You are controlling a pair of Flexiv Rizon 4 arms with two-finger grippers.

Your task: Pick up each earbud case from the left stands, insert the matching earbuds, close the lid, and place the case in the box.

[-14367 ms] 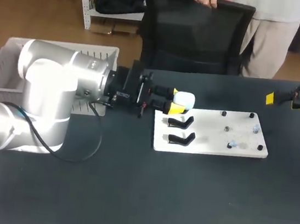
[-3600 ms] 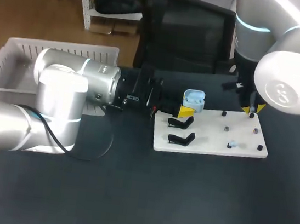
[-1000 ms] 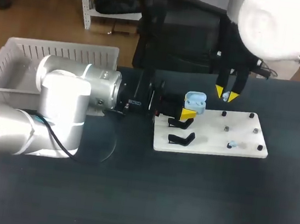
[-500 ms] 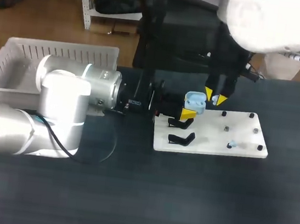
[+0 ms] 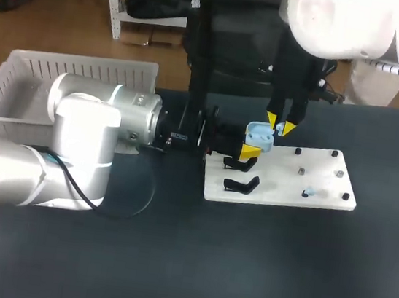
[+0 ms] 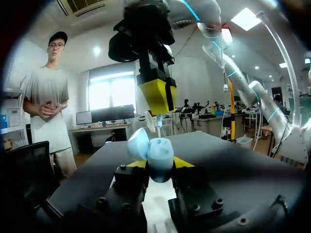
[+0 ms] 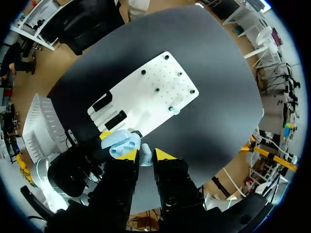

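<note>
Earbud case (image 5: 259,134) sits open, pinched between the jaws of the left gripper (image 6: 155,164), just over the edge of the white board (image 5: 283,186). The right gripper (image 5: 280,124) hangs right above it, jaws pinching a small pale earbud (image 7: 145,158).

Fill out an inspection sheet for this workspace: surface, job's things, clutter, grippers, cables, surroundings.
Surface: dark table with a white board lying on it.
Job's things: open earbud case held above the board's left end; one earbud held close beside it; second earbud lying on the board; two black stands empty; white box at the table's left.
Clutter: nothing seen.
Grippers: left gripper shut on the case; right gripper shut on the earbud, pointing down at the case.
Cables: a black cable from the left arm loops over the table.
Surroundings: nothing seen reaching over the table.
</note>
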